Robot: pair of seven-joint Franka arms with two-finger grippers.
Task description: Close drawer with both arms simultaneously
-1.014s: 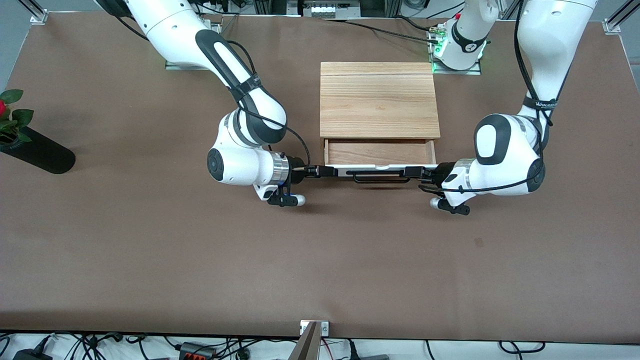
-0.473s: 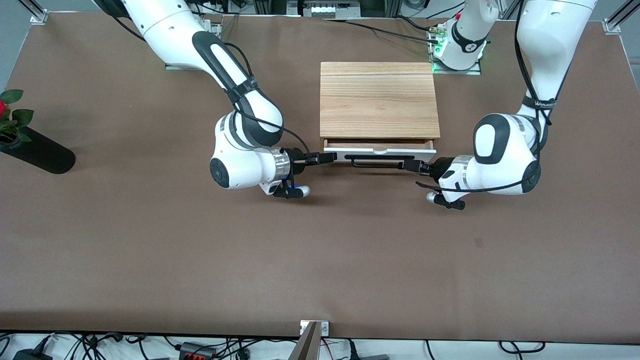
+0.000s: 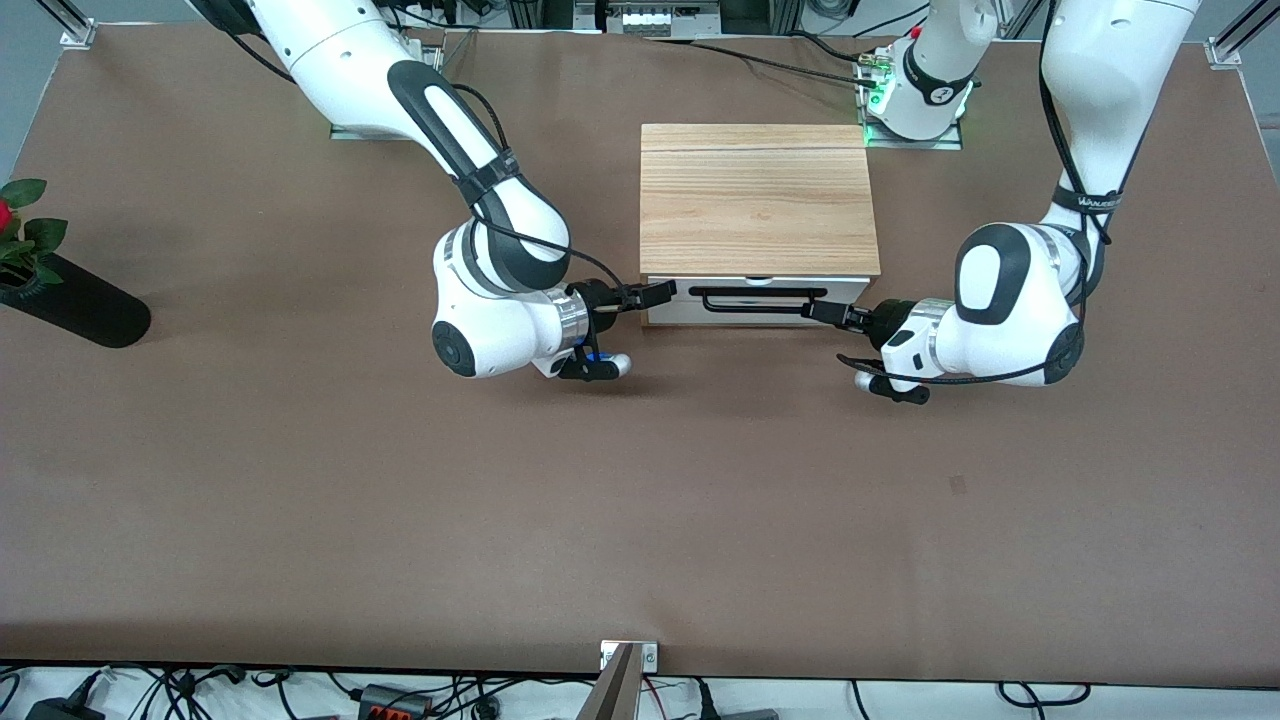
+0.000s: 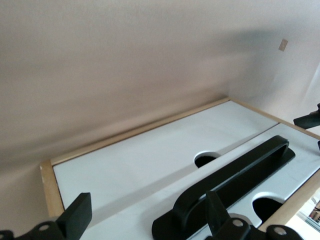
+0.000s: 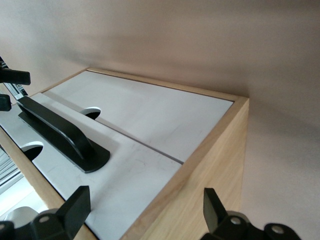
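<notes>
The drawer [image 3: 683,308] sits shut in the light oak casing [image 3: 758,200], its white front flush and its black bar handle [image 3: 758,297] facing the front camera. My left gripper [image 3: 822,310] is open at the front panel by the handle's end toward the left arm. In the left wrist view the handle [image 4: 235,170] lies beside one finger [image 4: 216,212] of the left gripper [image 4: 147,220] on the white front [image 4: 125,220]. My right gripper [image 3: 655,293] is open at the casing's corner toward the right arm. In the right wrist view the right gripper [image 5: 145,210] straddles the oak edge [image 5: 210,170] beside the white front [image 5: 125,170].
A black vase [image 3: 75,305] with a red rose [image 3: 5,215] lies at the right arm's end of the table. Brown table [image 3: 640,500] stretches wide between the drawer and the front camera.
The drawer has slid from open into the casing until its wood interior is hidden. Both grippers moved with its front toward the casing.
</notes>
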